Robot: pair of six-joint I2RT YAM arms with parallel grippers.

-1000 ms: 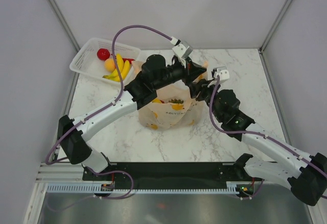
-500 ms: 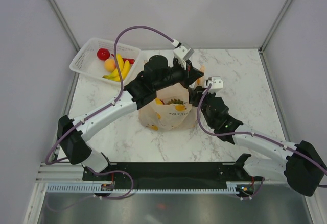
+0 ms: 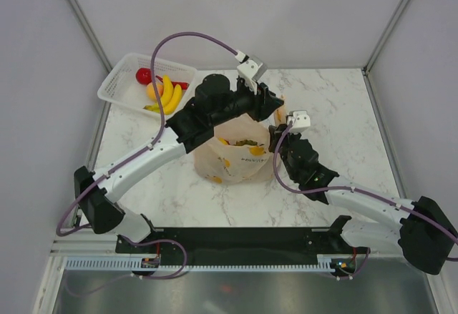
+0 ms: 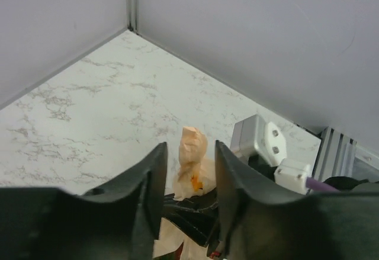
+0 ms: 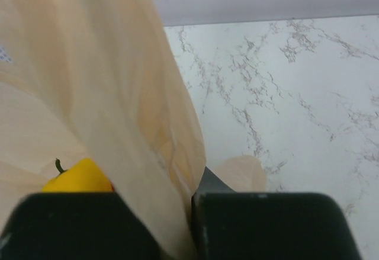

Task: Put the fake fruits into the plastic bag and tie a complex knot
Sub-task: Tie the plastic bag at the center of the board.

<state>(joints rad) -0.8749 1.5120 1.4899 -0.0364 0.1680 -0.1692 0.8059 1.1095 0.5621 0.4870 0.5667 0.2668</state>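
Setting: grey panel walls are enclosing a white marble counter (image 3: 329,106), seen from above.
Arms: both are reaching over the middle of the counter, the left arm (image 3: 154,153) crossing above the bag and the right arm (image 3: 358,199) coming in low from its side.
Plastic bag: the plastic bag (image 3: 232,160) is sitting upright and bulging at mid-counter, with dark and orange shapes showing at its mouth.
Basket: a white lattice basket (image 3: 118,92) is resting at the far left corner, close beside the bag.
Fake fruits: the fake fruits (image 3: 166,92) in view, bananas, a red apple and a peach, are lying in the basket, so the filling is looking unfinished.
Right end effector: the right end effector (image 5: 175,224) is clenching the bag's film, which is running down between its fingers.
Left end effector: the left end effector (image 4: 189,153) is standing released, with a twisted handle strip (image 4: 193,141) rising in the gap and seemingly touching neither finger.
Doing it well: this is probably holding the bag open for more fruit. The right side should be keeping the film taut while the left is closing squarely on a fruit, then lowering it in slowly so the thin plastic is neither tearing nor tipping the bag.
Hard to read: the arms are covering the bag's top from above, so whether any knot is forming cannot be told. A yellow patch (image 5: 77,177) may be a print or a fruit behind the film.
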